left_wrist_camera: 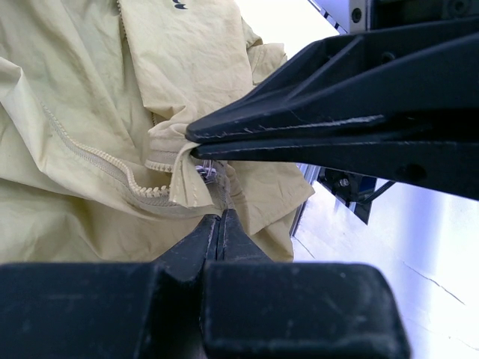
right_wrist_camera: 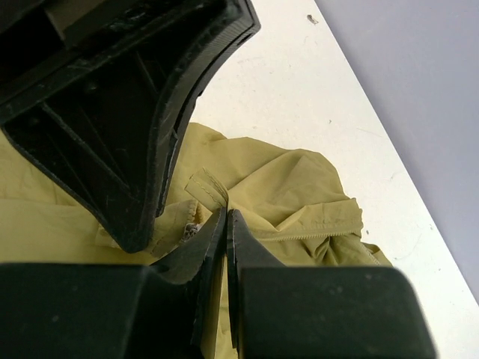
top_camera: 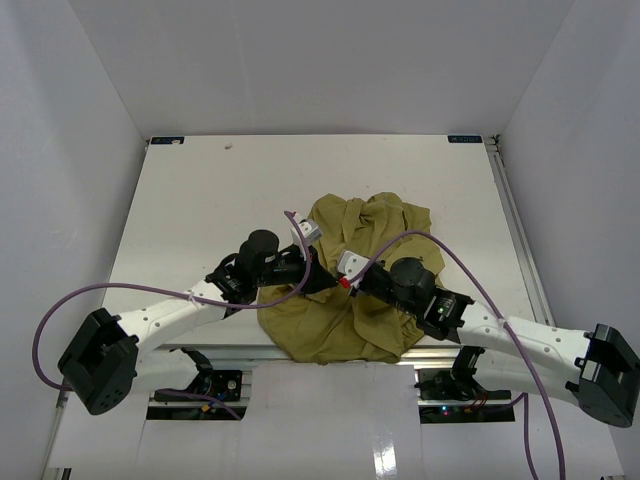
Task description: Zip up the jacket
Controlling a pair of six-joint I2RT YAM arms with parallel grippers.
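Observation:
The olive-yellow jacket [top_camera: 375, 225] lies crumpled on the white table, at its near middle. Both grippers meet over its middle. My left gripper [left_wrist_camera: 221, 215] is shut on a thin strip hanging from the metal zipper slider [left_wrist_camera: 207, 172]. An open row of zipper teeth [left_wrist_camera: 97, 161] curves away to the left. My right gripper [right_wrist_camera: 227, 213] is shut on a stitched flap [right_wrist_camera: 206, 187] at the jacket's edge, just above the slider. In the top view the left gripper [top_camera: 328, 283] and right gripper [top_camera: 346, 282] nearly touch tip to tip.
The table [top_camera: 200, 200] stands between white walls on three sides. Purple cables [top_camera: 120, 290] loop from both arms. The table's near edge and its metal rail [top_camera: 230, 350] lie just below the jacket.

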